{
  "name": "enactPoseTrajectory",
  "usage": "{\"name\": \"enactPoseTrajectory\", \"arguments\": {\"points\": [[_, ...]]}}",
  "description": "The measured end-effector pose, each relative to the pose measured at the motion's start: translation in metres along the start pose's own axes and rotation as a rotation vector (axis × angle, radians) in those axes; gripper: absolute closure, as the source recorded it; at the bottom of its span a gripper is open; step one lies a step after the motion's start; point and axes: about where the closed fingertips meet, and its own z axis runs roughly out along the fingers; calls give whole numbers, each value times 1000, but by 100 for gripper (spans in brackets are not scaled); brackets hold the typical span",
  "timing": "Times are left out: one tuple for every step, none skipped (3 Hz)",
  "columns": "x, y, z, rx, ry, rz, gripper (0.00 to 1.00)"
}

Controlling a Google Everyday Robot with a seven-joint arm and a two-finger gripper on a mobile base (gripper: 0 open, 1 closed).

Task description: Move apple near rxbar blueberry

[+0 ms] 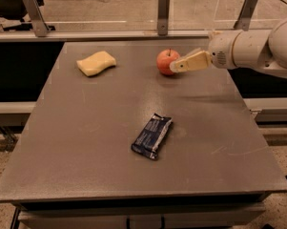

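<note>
Grey metal table (86, 166) has wide bare room between the round red-orange apple (165, 61) near its far edge and the dark navy crinkle-wrapped rxbar blueberry (152, 136) at centre; the pale yellow wavy sponge (96, 63) lies well to the left. Tan gripper (177, 66) sits at the apple's right side, and I cannot tell whether it is clenched or released. I judge it should centre squarely first, lest the apple roll off the back.

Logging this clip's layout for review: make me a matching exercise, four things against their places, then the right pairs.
1 apple
2 rxbar blueberry
3 sponge
4 gripper

A far left part of the table
B middle of it, nearer the front edge
C far side, right of centre
D at the apple's right side

Pairs: 1-C, 2-B, 3-A, 4-D
</note>
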Motion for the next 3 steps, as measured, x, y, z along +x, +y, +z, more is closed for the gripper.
{"name": "enactPoseTrajectory", "arguments": {"points": [[35, -3, 13, -1, 27, 42, 0], [59, -7, 34, -27, 41, 74, 0], [70, -6, 57, -73, 22, 101, 0]]}}
